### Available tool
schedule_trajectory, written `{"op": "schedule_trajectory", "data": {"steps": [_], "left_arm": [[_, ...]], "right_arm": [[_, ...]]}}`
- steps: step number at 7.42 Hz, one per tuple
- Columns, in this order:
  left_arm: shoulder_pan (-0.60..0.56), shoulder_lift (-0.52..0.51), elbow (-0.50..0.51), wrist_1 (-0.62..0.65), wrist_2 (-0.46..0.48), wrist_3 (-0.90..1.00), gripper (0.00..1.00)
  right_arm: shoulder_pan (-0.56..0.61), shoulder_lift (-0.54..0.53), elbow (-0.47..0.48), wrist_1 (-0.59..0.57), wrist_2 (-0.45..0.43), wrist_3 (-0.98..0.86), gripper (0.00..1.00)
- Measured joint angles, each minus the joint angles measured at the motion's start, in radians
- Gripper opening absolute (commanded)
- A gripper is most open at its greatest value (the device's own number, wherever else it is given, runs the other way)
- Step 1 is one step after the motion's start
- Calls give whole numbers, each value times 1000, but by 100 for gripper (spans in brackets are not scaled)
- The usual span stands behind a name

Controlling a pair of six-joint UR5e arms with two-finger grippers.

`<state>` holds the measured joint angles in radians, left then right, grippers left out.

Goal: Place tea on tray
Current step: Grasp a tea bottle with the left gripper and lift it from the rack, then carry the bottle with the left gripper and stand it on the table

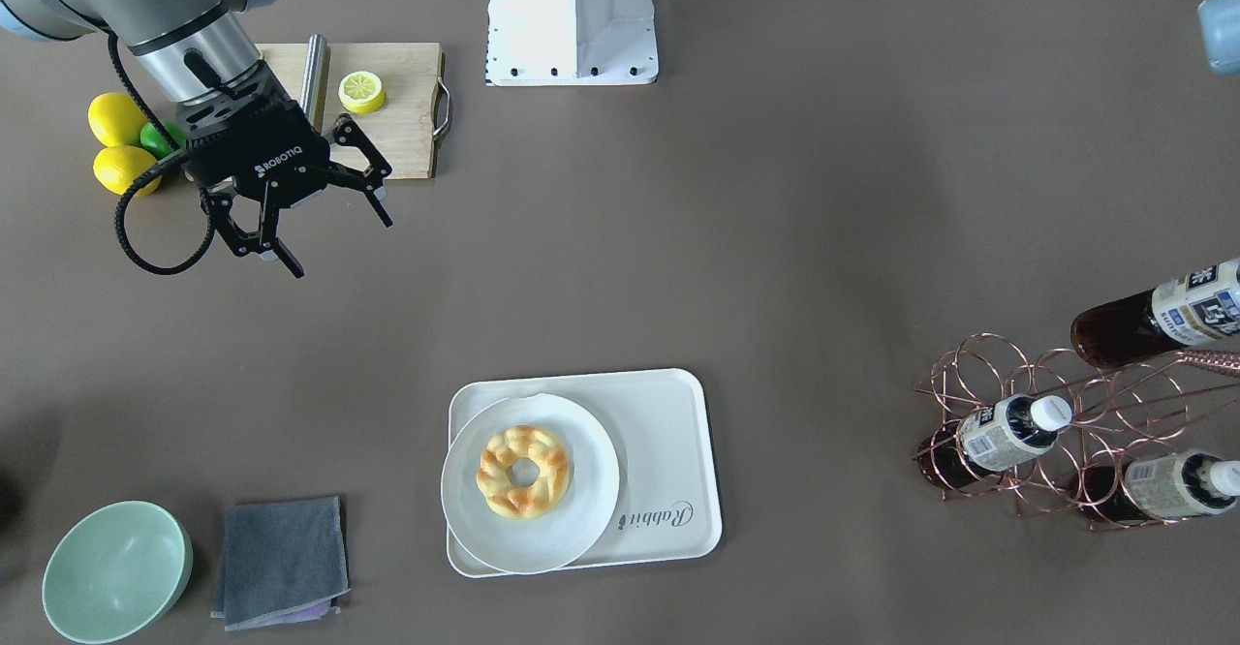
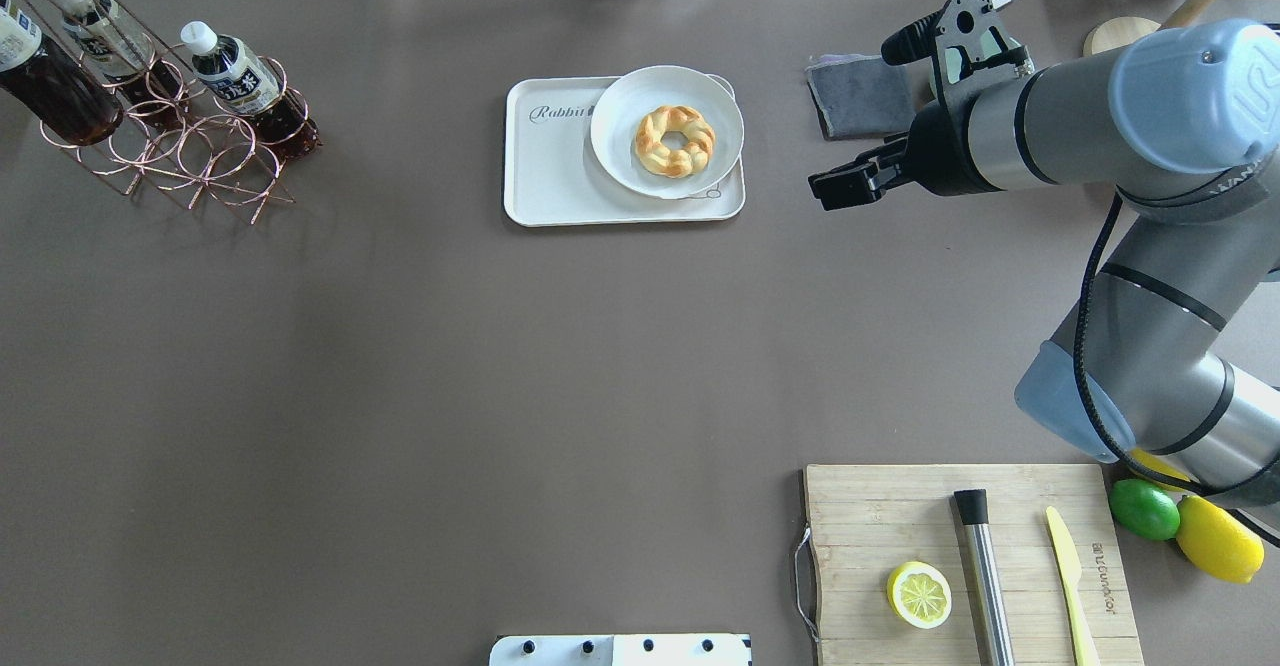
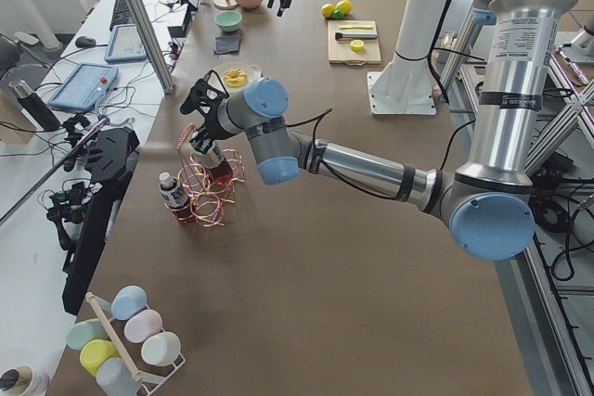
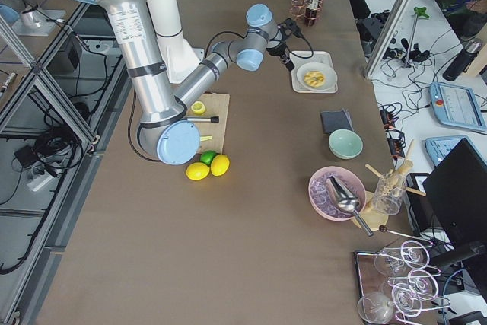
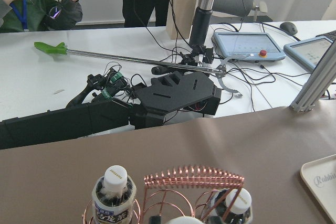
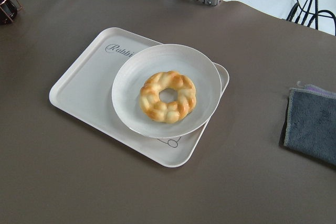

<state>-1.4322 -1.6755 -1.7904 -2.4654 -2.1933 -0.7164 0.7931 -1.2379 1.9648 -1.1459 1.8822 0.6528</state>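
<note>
Two tea bottles lie in a copper wire rack (image 1: 1066,403), and a third is above it. The top bottle (image 1: 1153,321) is held tilted above the rack by my left gripper and also shows in the overhead view (image 2: 45,81). The other two (image 1: 1007,432) (image 1: 1172,485) rest lower. My left gripper (image 3: 200,139) is above the rack, seen only in the exterior left view, and is closed on the top bottle. The cream "Rabbit" tray (image 1: 668,432) (image 2: 550,171) (image 6: 84,85) lies mid-table. My right gripper (image 1: 341,246) (image 2: 835,186) is open and empty, hanging above the table away from the tray.
A white plate (image 1: 581,519) with a doughnut (image 1: 523,471) covers half the tray. A grey cloth (image 1: 281,558) and a green bowl (image 1: 116,572) lie beside it. A cutting board (image 1: 407,112) with a lemon half, lemons (image 1: 121,168) and the robot's base (image 1: 572,15) are at the robot's side.
</note>
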Motion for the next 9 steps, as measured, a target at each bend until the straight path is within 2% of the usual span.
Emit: {"op": "schedule_trajectory", "data": {"steps": [2,4,7,9], "left_arm": [[-19,16,-88,60,-6,-3,0],[34,53,-168,68,48,-51,0],[276,100,-294,81,259,-185,0],[478,96,-364,161,433,-215,0]], "right_arm": [[0,0,0,0,0,0,100],[-2,1,0,0,0,1,100],[-3,2,0,0,0,1,100],[-3,3,0,1,-1,2,100]]}}
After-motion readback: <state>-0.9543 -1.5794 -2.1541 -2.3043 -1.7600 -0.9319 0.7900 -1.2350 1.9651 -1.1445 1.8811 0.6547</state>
